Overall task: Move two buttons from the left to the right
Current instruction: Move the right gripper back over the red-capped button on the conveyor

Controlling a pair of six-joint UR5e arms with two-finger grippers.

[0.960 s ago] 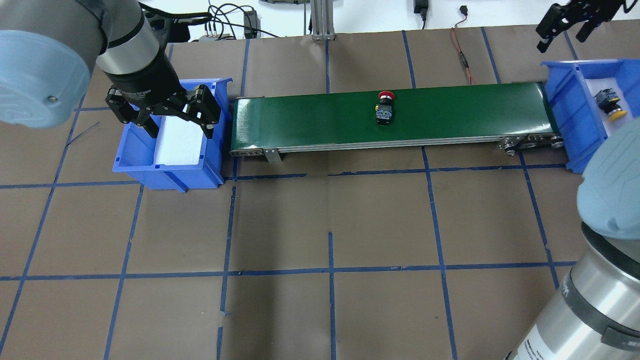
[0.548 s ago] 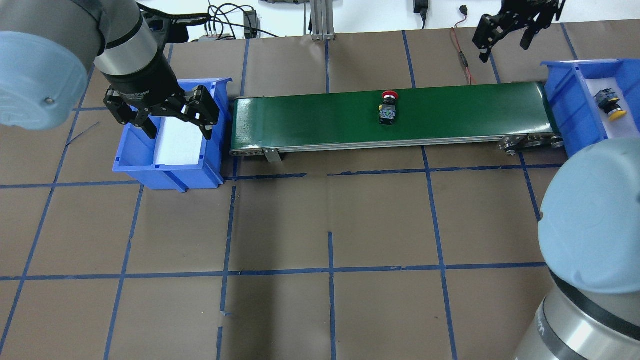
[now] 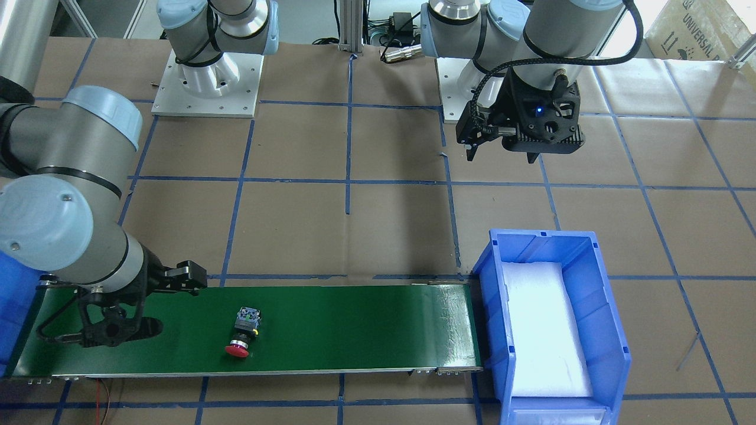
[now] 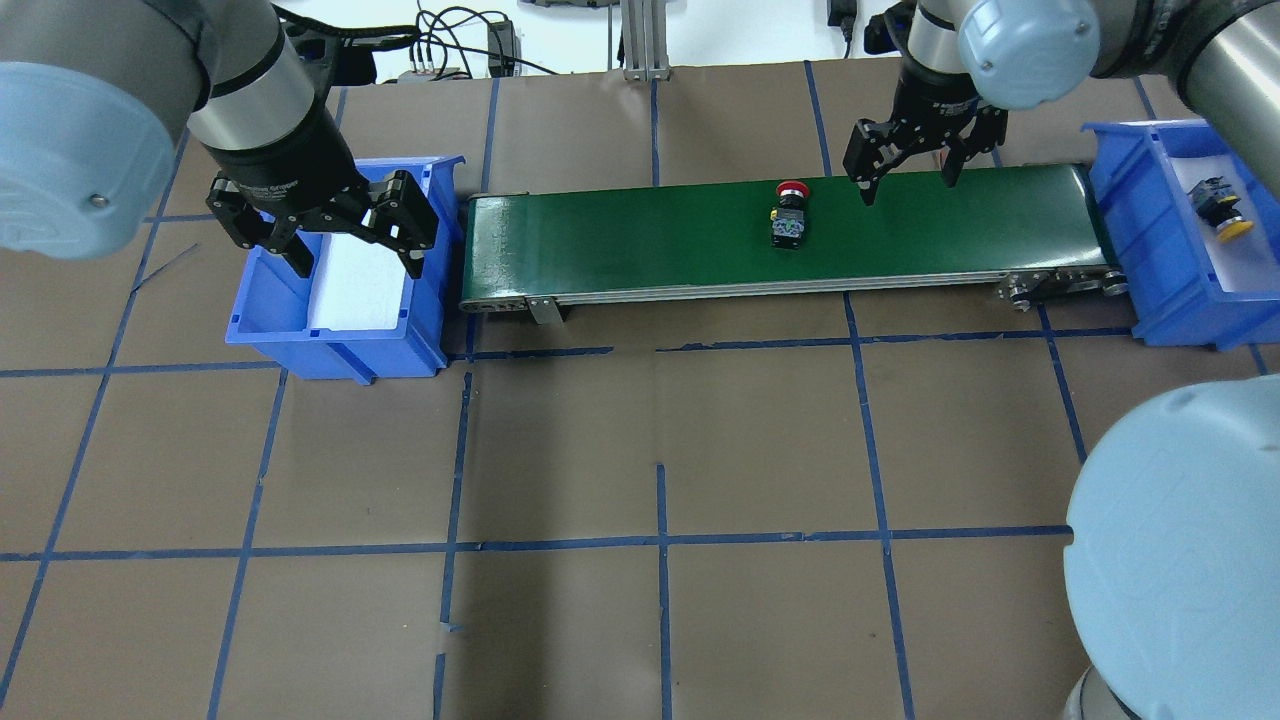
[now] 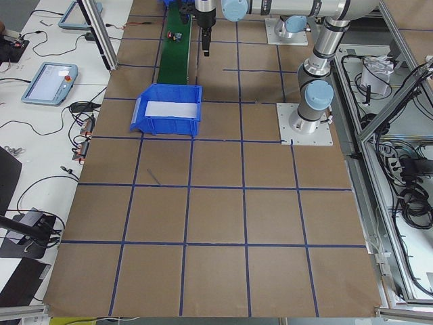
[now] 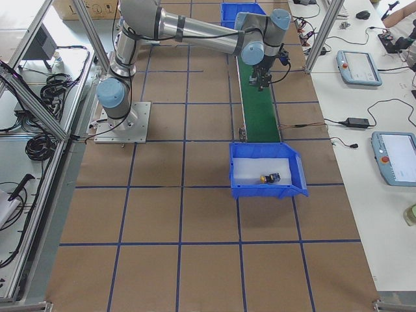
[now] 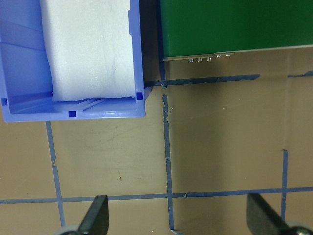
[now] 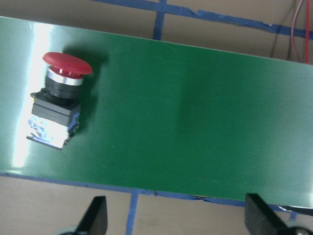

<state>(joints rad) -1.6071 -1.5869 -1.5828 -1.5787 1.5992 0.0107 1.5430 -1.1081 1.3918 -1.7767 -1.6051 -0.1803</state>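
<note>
- Done: the yellow button (image 4: 1225,212) lay in the right bin (image 4: 1120,210).
- Remaining: the red button (image 4: 790,216) lay on the conveyor (image 4: 620,235); the right gripper (image 4: 907,178) hovered at its two o'clock, jaws apart, empty.
- The left gripper (image 4: 358,255) gaped above the table in front of the left bin (image 4: 260,320).

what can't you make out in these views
- Yellow button: missing from the front-facing view, where the left edge cuts off the right bin.
- Red button: a speck in the exterior left view; contact-block markings blurred in the right wrist view.
- Left bin: far end covered by the left gripper, overhead view.
</note>
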